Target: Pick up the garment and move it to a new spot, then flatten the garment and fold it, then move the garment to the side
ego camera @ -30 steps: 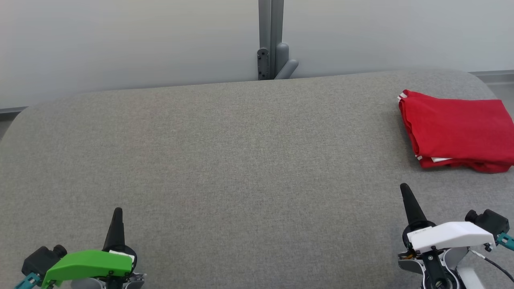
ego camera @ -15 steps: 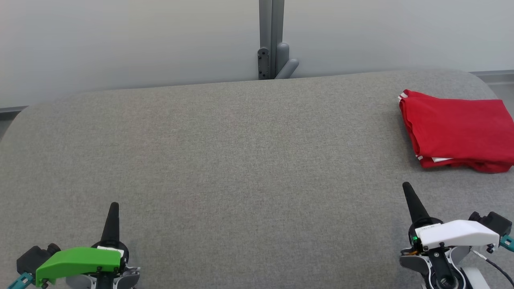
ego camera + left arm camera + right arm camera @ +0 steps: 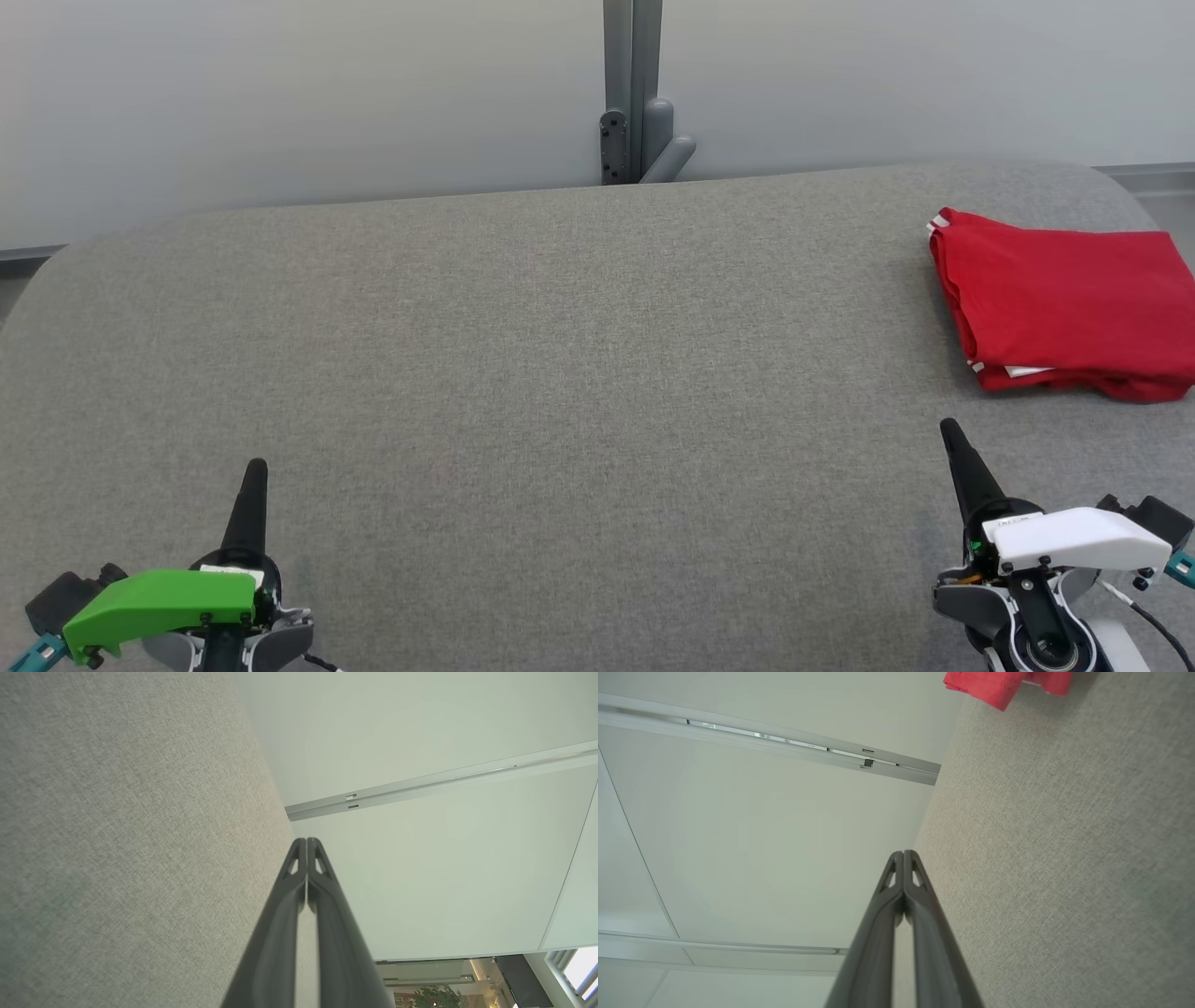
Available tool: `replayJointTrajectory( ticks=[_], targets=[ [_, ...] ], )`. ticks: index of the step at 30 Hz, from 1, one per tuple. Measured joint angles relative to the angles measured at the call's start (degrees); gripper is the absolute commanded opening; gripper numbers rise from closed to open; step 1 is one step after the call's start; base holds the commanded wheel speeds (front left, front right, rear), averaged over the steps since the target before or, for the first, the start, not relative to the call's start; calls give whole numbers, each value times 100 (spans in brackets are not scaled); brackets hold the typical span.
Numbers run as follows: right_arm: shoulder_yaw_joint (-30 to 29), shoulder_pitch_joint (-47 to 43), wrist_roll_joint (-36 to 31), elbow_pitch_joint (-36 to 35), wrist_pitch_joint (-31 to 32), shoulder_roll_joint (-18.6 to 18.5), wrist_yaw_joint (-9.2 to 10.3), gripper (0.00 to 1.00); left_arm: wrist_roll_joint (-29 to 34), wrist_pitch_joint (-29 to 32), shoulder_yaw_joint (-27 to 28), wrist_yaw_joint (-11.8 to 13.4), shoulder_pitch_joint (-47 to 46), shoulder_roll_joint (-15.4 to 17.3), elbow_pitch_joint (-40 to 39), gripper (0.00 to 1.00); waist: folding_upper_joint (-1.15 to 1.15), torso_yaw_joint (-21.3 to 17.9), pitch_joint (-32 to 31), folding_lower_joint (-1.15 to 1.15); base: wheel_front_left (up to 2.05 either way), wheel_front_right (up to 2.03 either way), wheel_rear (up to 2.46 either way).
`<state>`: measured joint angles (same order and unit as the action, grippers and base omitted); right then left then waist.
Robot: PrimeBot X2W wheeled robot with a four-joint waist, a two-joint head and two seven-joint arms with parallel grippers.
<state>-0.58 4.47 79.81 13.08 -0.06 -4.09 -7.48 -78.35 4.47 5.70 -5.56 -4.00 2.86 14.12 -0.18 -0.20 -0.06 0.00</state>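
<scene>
The red garment point(image 3: 1064, 303) lies folded at the far right of the grey padded table point(image 3: 560, 373); a corner of the garment point(image 3: 1004, 686) peeks in at the top of the right wrist view. My left gripper point(image 3: 255, 467) with the green housing sits at the lower left, shut and empty, its dark fingers pressed together point(image 3: 307, 842). At the lower right my right gripper point(image 3: 949, 427), with the white housing, is shut too and holds nothing point(image 3: 903, 854). It stands a short way in front of the garment, apart from it.
A pale wall runs behind the table, with a grey metal post point(image 3: 632, 93) at its middle. The table's rounded corners show at far left and far right. The wide grey surface spreads between the two grippers.
Both grippers have barely moved, the left one drifting a little left. The garment has stayed where it lies.
</scene>
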Motion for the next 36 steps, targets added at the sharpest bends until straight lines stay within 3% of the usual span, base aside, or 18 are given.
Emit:
replayJointTrajectory(
  ticks=[36],
  targets=[
    [-183,104,1391,35,302,2,0,0,-1346,413,304,-175,-185,1,0,0,0,19,17,0,0,0,0]
  ],
)
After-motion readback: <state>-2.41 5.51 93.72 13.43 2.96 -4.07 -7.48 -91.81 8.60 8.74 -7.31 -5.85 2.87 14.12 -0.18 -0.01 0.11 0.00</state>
